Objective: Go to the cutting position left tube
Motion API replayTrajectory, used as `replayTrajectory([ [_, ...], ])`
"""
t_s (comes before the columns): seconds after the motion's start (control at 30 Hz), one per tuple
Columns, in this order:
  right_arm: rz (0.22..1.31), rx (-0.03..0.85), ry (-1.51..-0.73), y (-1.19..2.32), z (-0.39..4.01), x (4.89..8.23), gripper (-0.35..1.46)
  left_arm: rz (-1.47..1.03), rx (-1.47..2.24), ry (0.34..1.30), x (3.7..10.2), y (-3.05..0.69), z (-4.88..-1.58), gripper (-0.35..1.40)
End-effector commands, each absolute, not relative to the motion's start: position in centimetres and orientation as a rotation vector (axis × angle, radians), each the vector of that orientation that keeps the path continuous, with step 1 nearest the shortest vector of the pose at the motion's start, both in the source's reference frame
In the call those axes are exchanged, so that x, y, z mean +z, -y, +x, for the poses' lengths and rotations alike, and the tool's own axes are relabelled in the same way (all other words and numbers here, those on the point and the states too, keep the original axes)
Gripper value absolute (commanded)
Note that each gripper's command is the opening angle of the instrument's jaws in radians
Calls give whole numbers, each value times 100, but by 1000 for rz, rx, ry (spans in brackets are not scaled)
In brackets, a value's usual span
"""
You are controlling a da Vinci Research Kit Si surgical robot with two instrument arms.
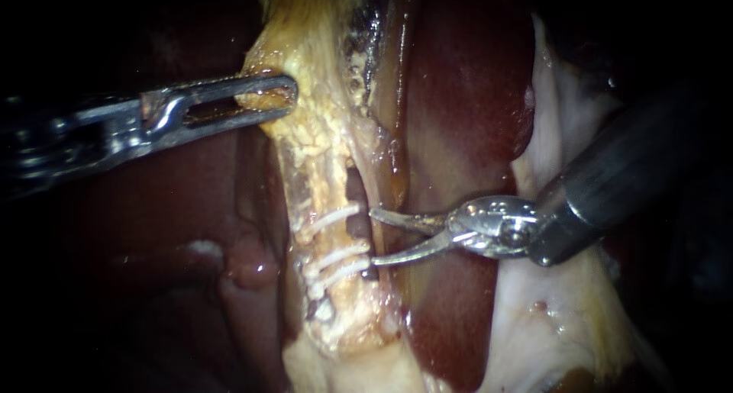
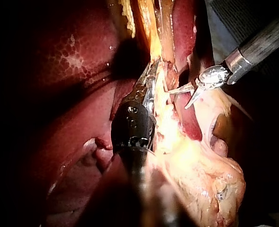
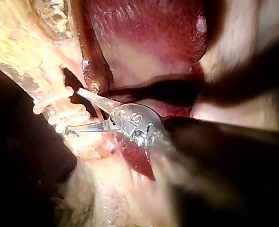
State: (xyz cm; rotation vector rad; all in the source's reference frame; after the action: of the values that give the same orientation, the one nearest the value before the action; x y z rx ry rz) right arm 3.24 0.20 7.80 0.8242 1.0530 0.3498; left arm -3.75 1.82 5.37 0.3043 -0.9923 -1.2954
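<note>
Jaws of the left instrument (image 1: pixel 284 97) are clamped on the yellow fatty tissue (image 1: pixel 321 137) above the left tube (image 1: pixel 328 238). Three white clips (image 1: pixel 340 253) cross that tube. The right instrument (image 1: pixel 373 237) holds its jaws moderately apart, tips just beside the tube, bracketing the gap between clips.

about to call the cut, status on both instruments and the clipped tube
left instrument shut on fatty tissue. right instrument open, tips at the clipped tube edge, astride the gap between white clips. nothing seen blocking.
</note>
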Motion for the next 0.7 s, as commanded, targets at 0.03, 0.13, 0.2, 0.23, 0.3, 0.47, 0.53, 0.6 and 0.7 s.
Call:
replayTrajectory([
  [0.03,827,345,-1051,-19,327,781,144,303,-1295,991,537,-182,-375,-35],
  [0.13,835,339,-1048,-18,336,783,144,303,-1295,991,537,-182,-375,-35],
  [0.2,847,335,-1046,-18,341,785,144,303,-1295,991,537,-181,-375,-35],
  [0.23,855,331,-1046,-17,344,786,144,303,-1295,991,537,-181,-375,-35],
  [0.3,867,329,-1043,-16,347,787,144,302,-1296,991,536,-181,-375,-35],
  [0.47,894,306,-1042,-13,358,791,142,302,-1296,991,536,-181,-375,-35],
  [0.53,903,301,-1042,-12,362,792,142,302,-1296,991,536,-181,-375,-35],
  [0.6,908,289,-1041,-13,366,792,142,302,-1296,991,536,-181,-375,-35],
  [0.7,921,273,-1058,-14,369,792,142,302,-1296,991,536,-180,-375,-35],
])
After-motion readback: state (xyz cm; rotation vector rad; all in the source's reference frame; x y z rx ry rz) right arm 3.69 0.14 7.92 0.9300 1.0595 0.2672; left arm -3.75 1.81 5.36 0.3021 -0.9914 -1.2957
